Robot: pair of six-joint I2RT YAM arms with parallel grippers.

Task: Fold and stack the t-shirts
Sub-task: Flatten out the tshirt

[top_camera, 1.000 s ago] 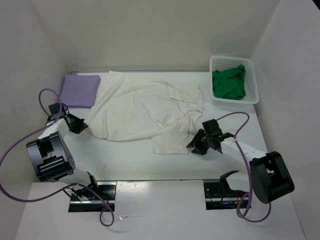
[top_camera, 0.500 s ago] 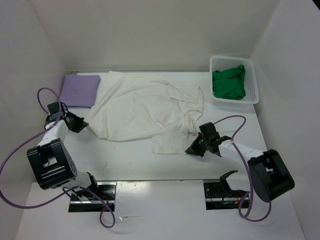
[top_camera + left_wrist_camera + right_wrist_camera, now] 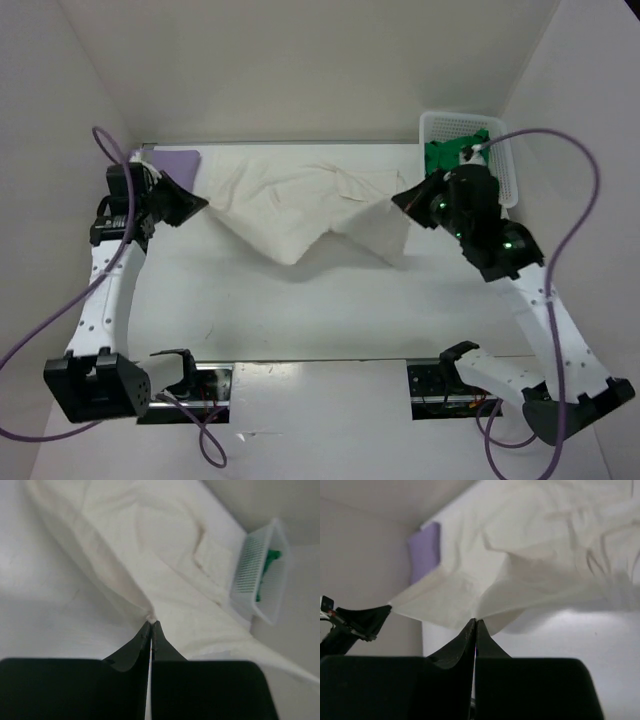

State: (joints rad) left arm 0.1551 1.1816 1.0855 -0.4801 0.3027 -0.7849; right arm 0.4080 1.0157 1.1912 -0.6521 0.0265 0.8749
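You are holding the off-white t-shirt (image 3: 300, 215) up between both arms, above the middle of the white table (image 3: 300, 320). Its near edge is stretched from side to side and sags into a soft V at the centre, with a shadow under it. The far part looks to lie draped on the tabletop towards the back wall.

The left gripper (image 3: 196, 205) is clenched on the shirt's left end. The right gripper (image 3: 403, 199) is clenched on the right end. Both wrist views show the fingers pressed together with a thin pinch of cloth at the tips.

The fabric reads as light, limp and creased, so it will droop and swing, not hold a line. A pinch this small could slip. Grips at corners or along a hem, kept taut, should suit it best.

A folded lavender t-shirt (image 3: 182, 158) lies at the back left, partly hidden by the left arm. A green t-shirt (image 3: 440, 160) sits crumpled in a white mesh basket (image 3: 506, 165) at the back right.
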